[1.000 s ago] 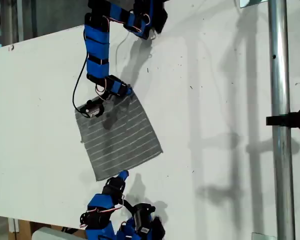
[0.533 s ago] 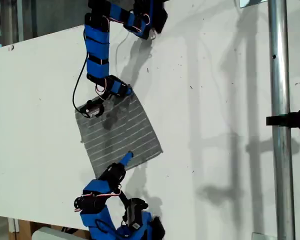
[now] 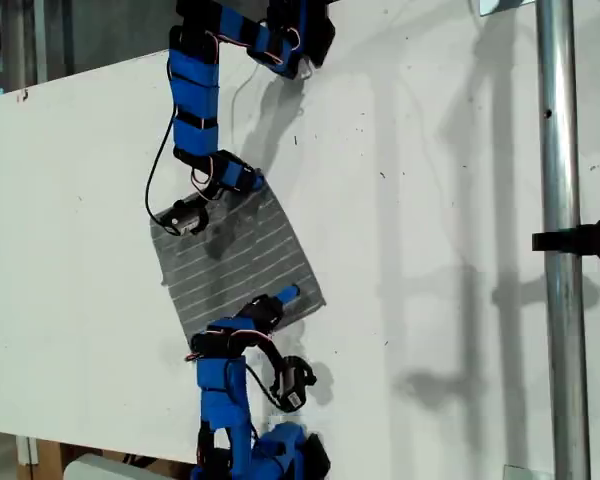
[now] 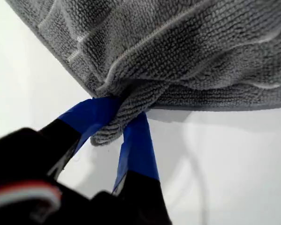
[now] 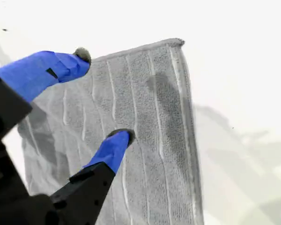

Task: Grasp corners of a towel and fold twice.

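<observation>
Since a second ago my second gripper point(image 3: 285, 293) has slid onto the towel point(image 3: 242, 262) lying flat mid-table point(image 3: 430, 200), fingers apart over its near edge, while my first gripper point(image 4: 116, 123) pinches a far corner point(image 4: 105, 133); next, close on the second corner.

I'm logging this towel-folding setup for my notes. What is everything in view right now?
towel: one, grey with pale stripes, on the table near the exterior view's middle.
table: one, white, under everything.
pole: one, silver metal, upright at the exterior view's right.
clamp: one, black, on the pole.
cable: one, black, beside my first arm.
my first arm: one, blue and black, from the exterior view's top.
my second arm: one, blue and black, from the exterior view's bottom.
my first claw: blue-tipped, shut on a bunched towel corner.
my second claw: blue-tipped, open over the towel.
</observation>
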### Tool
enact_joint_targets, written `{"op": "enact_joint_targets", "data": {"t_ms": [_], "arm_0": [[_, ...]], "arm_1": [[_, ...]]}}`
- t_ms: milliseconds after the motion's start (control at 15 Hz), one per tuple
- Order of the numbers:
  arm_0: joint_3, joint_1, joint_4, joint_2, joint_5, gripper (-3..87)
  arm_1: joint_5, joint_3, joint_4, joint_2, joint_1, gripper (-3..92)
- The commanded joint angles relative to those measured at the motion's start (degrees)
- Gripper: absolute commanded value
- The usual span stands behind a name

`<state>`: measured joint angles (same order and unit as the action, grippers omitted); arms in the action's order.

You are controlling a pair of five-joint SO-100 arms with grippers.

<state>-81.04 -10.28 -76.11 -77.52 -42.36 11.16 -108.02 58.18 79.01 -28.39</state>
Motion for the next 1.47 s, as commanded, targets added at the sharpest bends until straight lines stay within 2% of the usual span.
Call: {"op": "enact_joint_targets", "data": {"t_ms": [0,200,333,400,533,600,667,1000,1200,1400], "arm_0": [[-0.7,1.5,3.6,3.5,-4.4,24.9],[-4.6,1.8,7.0,8.0,-10.6,21.0],[-8.4,1.9,11.4,9.1,-13.4,19.1],[-8.1,2.4,11.3,9.2,-14.6,17.9],[-7.5,3.3,11.5,9.8,-16.9,11.2],[-6.4,4.0,11.5,10.5,-17.3,2.3],[-5.9,4.7,11.6,10.8,-17.8,-2.7],[-4.0,7.2,12.8,7.6,-17.3,-2.4],[-3.3,11.2,9.1,-2.3,-18.5,-2.4],[-3.3,19.6,5.1,-6.4,-22.4,-2.4]], "arm_1": [[-0.8,-0.6,-1.5,1.7,0.1,-0.2],[-0.8,-1.8,-2.2,2.7,0.1,-0.2],[-0.9,-2.5,-2.5,3.3,0.1,-0.2],[-1.0,-2.5,-2.6,3.3,0.1,-0.2],[-1.1,-2.5,-2.6,3.3,0.2,-0.2],[-1.1,-2.5,-2.6,3.3,0.2,-0.2],[-1.1,-2.5,-2.6,3.3,0.2,-0.2],[-1.0,-3.3,-1.9,6.2,0.5,-0.2],[6.0,-7.6,4.6,21.5,7.6,-0.2],[18.6,-8.4,13.2,35.3,22.5,-0.3]]}}
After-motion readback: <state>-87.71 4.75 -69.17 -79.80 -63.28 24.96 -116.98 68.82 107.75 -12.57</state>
